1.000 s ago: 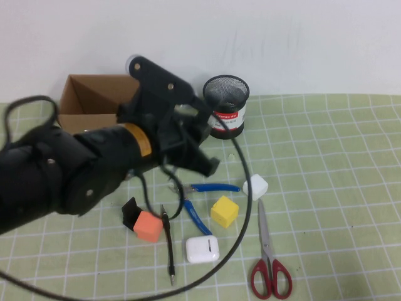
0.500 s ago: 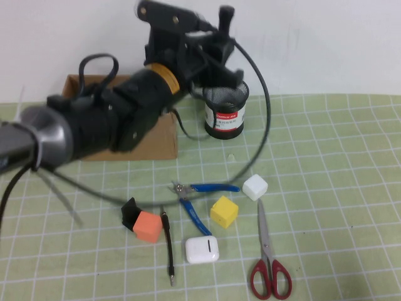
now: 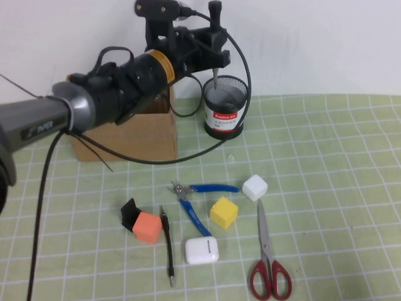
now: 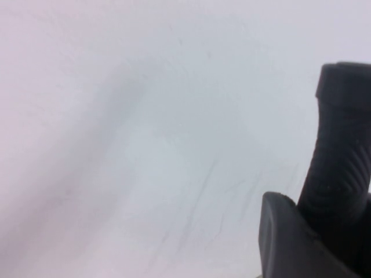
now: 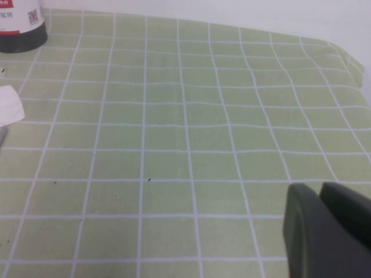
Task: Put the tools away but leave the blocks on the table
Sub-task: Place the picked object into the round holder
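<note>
I see the thick screwdriver (image 3: 216, 31) upright at top centre, clamped in my left gripper (image 3: 212, 39), tip entering the mesh cup (image 3: 225, 106). Pliers (image 3: 199, 199), short black cable and scissors (image 3: 268, 251) lie lower centre. Right gripper (image 5: 330, 231), jaws closed, hovers over the mat (image 5: 174, 145).

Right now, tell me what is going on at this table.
The left end effector holds the thick black-handled screwdriver upright over the mesh cup, tip pointing into it. The right end effector is shut, low over bare mat, off to the side. Pliers, scissors and a short black cable lie on the table among the blocks.
</note>
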